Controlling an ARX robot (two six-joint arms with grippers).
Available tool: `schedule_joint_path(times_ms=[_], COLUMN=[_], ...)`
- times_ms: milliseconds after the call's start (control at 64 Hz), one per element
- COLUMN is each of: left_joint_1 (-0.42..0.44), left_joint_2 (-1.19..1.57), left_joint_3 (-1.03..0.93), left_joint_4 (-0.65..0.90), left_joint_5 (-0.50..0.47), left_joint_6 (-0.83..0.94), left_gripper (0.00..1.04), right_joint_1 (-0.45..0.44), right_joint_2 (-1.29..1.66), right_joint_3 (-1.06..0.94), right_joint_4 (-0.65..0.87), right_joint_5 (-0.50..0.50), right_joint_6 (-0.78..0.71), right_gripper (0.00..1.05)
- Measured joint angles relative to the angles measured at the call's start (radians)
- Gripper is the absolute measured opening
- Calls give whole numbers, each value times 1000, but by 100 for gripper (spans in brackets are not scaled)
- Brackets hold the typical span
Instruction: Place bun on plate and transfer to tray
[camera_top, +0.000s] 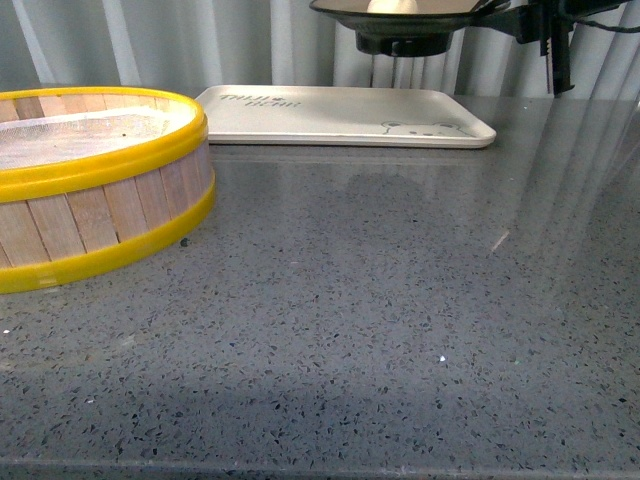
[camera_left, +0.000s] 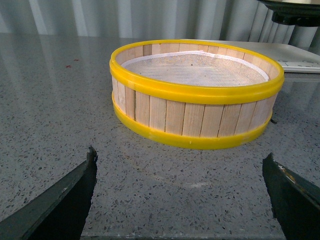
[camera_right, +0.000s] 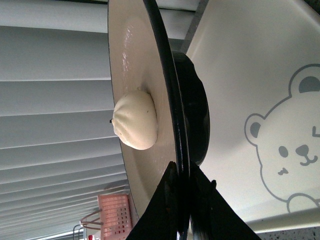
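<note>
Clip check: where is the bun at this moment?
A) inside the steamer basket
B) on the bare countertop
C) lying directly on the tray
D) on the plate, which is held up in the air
D: the right wrist view shows the bun sitting on the plate, whose rim the right pincer grips; in the front view the plate hangs clear above the tray.
</note>
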Motion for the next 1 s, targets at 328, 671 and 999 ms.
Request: schedule_joint_path(times_ms=[328, 671, 999], left_joint_1=[0, 0, 0], left_joint_2=[0, 0, 0], left_joint_3=[0, 0, 0], left_joint_4=[0, 0, 0], left_joint_5=[0, 0, 0], left_joint_6=[0, 0, 0], left_gripper=[98, 98, 98], right_joint_1=[17, 34, 18], right_joint_2=[0, -47, -86], right_joint_3=[-141, -264, -307], right_joint_4=[79, 136, 175], right_joint_5=[20, 36, 33], right_joint_6=[0, 1, 14], right_gripper=[2, 2, 2])
